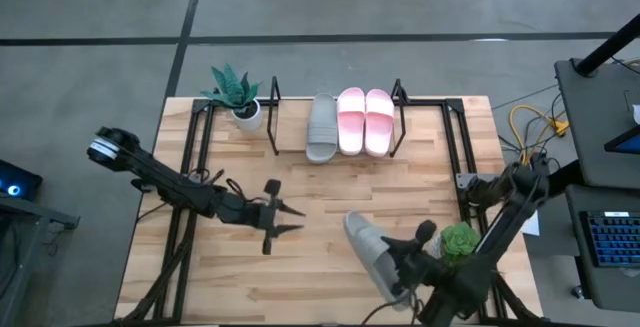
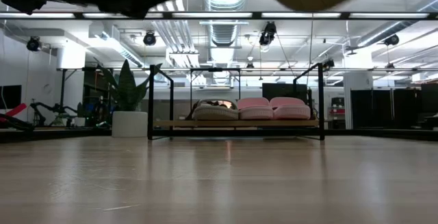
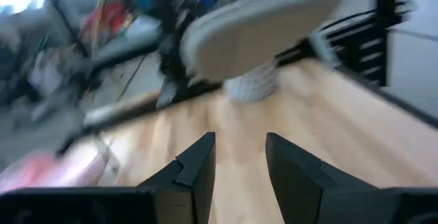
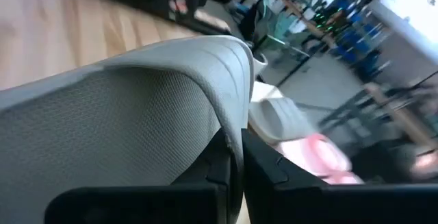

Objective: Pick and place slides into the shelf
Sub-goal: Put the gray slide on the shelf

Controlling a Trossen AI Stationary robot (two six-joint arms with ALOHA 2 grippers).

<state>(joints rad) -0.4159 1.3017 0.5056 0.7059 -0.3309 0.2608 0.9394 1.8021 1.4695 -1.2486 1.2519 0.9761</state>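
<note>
We see the right pincer point(image 1: 400, 267) clamped on the last grey-green slide point(image 1: 368, 247), lifted off the tabletop point(image 1: 320, 192); the shelf point(image 1: 290, 142) gap lies beyond, leftward. The left pincer point(image 1: 285, 218) gapes empty.

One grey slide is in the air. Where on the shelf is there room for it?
The shelf has a bare patch between its left uprights and the grey slide already there. Its right part is crowded: two pink slides reach the right uprights. The right gripper holds the lifted slide.
</note>
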